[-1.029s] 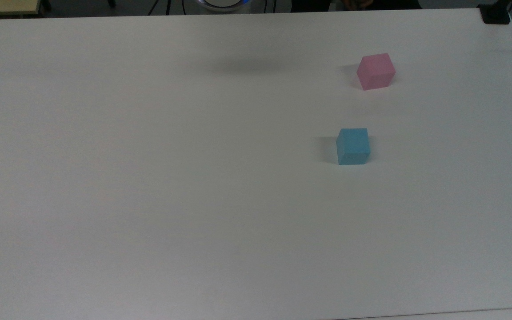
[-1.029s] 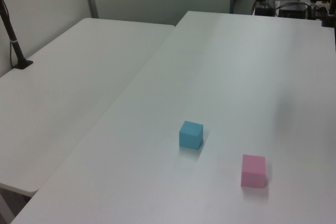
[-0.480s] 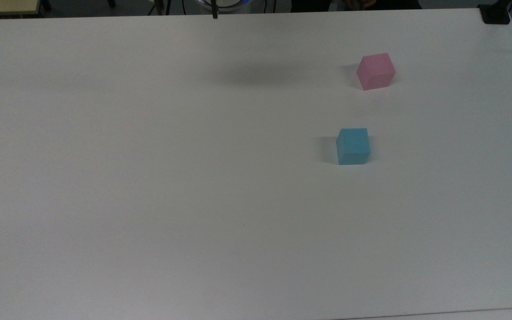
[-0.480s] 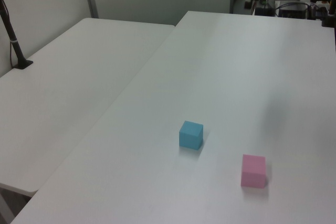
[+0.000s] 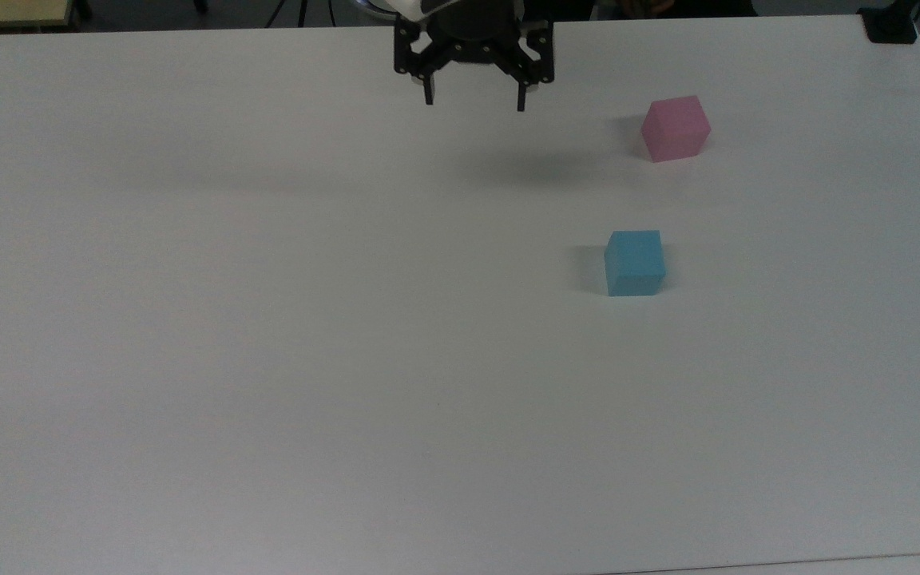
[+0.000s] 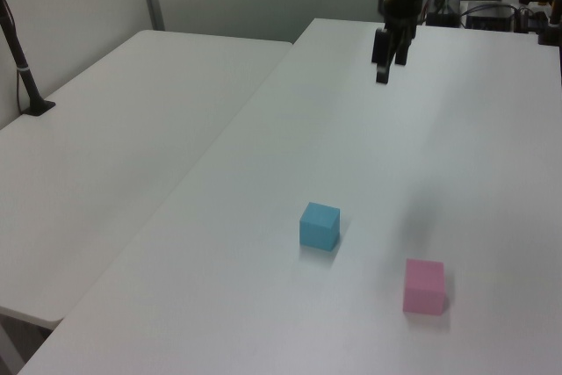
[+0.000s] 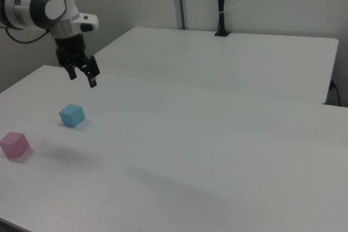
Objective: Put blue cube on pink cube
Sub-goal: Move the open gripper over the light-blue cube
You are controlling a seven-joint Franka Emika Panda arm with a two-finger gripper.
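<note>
A black two-finger tool [image 5: 473, 102] on a white robot arm is hanging in the air above the far side of a wide, smooth white desk [image 5: 268, 359], its fingers spread wide apart and pointing down, gripping nothing. It is sitting well apart from both cubes, so the pickup appears not yet begun. The small light sky-blue matte cube [image 5: 634, 263], plain-faced and foam-like, is resting flat on the desk toward the top view's right. The small pale pink matte cube [image 5: 675, 128] of the same size is also resting on the desk, farther up the top view and near the blue one but not touching it. Its flat, bare top face is looking free to take the blue cube. A soft shadow is lying on the desk beneath the tool.
</note>
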